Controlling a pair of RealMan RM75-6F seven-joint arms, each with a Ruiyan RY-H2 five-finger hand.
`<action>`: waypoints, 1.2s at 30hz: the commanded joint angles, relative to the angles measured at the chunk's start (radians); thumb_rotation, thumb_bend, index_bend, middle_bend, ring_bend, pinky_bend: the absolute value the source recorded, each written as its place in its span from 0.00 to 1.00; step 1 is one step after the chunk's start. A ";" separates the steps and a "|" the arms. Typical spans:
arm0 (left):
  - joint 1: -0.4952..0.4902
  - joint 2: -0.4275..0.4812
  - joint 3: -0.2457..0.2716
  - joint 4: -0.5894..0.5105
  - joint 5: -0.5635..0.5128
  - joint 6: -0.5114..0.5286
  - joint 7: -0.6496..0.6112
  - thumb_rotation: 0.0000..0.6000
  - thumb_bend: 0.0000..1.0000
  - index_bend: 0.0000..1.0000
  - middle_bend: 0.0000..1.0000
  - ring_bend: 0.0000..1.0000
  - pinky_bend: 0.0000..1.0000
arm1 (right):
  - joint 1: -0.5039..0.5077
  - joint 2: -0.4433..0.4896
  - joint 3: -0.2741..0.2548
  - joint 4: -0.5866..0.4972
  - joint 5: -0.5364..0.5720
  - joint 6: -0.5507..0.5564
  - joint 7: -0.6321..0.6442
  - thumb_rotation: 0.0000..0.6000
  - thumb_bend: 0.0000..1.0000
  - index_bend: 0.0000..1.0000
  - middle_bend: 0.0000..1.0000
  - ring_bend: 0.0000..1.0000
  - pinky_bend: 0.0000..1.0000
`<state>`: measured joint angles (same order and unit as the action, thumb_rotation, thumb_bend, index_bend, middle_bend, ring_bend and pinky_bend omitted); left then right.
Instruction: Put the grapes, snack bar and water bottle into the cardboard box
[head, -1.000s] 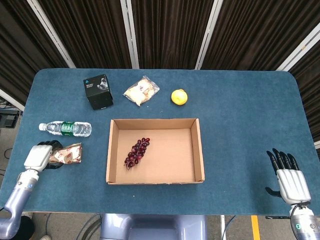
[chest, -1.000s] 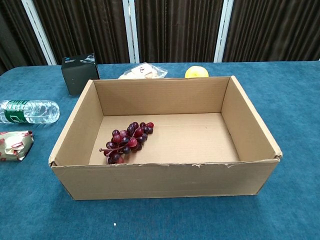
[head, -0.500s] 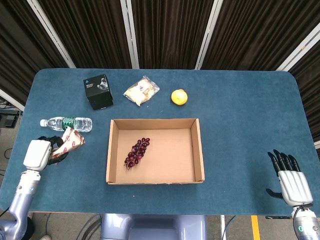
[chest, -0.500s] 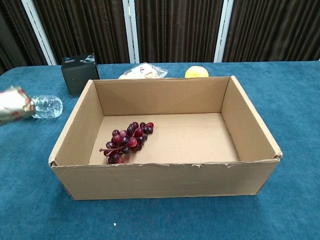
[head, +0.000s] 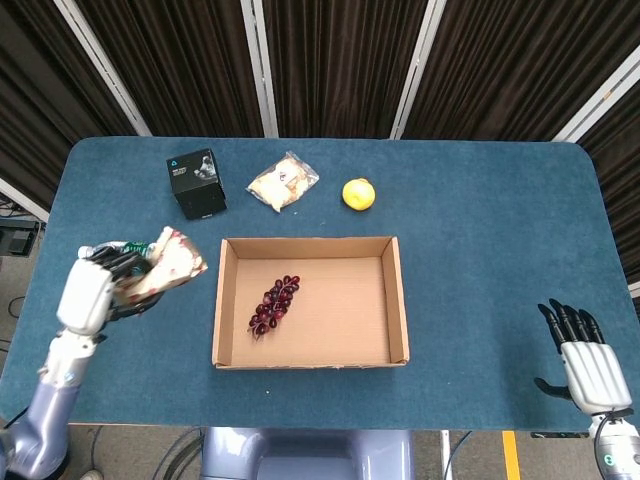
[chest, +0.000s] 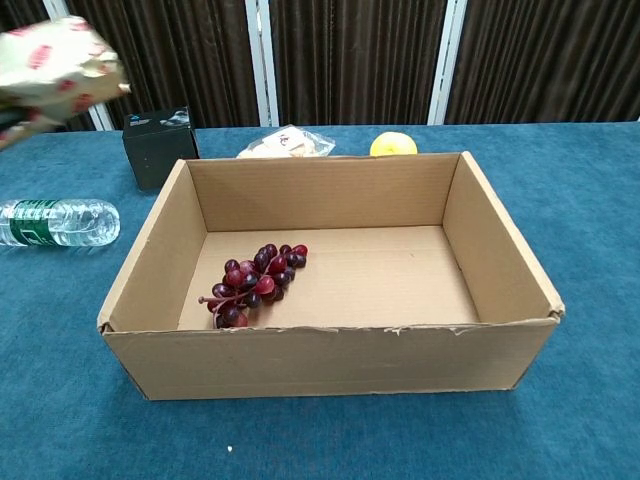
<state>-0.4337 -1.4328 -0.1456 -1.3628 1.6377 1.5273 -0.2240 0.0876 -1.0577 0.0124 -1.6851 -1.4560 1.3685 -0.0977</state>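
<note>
The grapes (head: 274, 305) are found inside the cardboard box (head: 400, 300). The snack bar (head: 170, 266) is held aloft, gripped in the left robot hand (head: 100, 285), short of the box; the water bottle (chest: 55, 222) is left lying on the table (head: 480, 220). The right robot hand (head: 585, 360) is seen spread and empty.

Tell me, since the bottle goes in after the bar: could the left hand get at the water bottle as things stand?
Probably not yet. The left hand holds the snack bar raised above the table, so it is occupied. The water bottle itself lies uncovered on the table left of the cardboard box, on that hand's side.
</note>
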 joint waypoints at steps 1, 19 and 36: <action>-0.136 -0.090 -0.063 0.019 -0.048 -0.175 0.079 1.00 0.62 0.78 0.59 0.55 0.49 | -0.005 0.010 0.006 -0.001 0.003 0.012 0.016 1.00 0.00 0.00 0.00 0.00 0.00; -0.313 0.102 -0.019 -0.315 -0.299 -0.710 0.222 0.95 0.00 0.00 0.00 0.00 0.12 | -0.022 0.028 0.007 0.017 -0.006 0.039 0.064 1.00 0.00 0.00 0.00 0.00 0.00; 0.000 0.368 0.071 -0.258 -0.276 -0.351 0.123 0.94 0.00 0.03 0.00 0.00 0.12 | -0.024 0.011 -0.002 0.001 -0.021 0.040 0.019 1.00 0.00 0.00 0.00 0.00 0.00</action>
<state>-0.4628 -1.0740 -0.1001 -1.6784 1.3883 1.1838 -0.0809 0.0666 -1.0429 0.0127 -1.6848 -1.4746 1.4053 -0.0764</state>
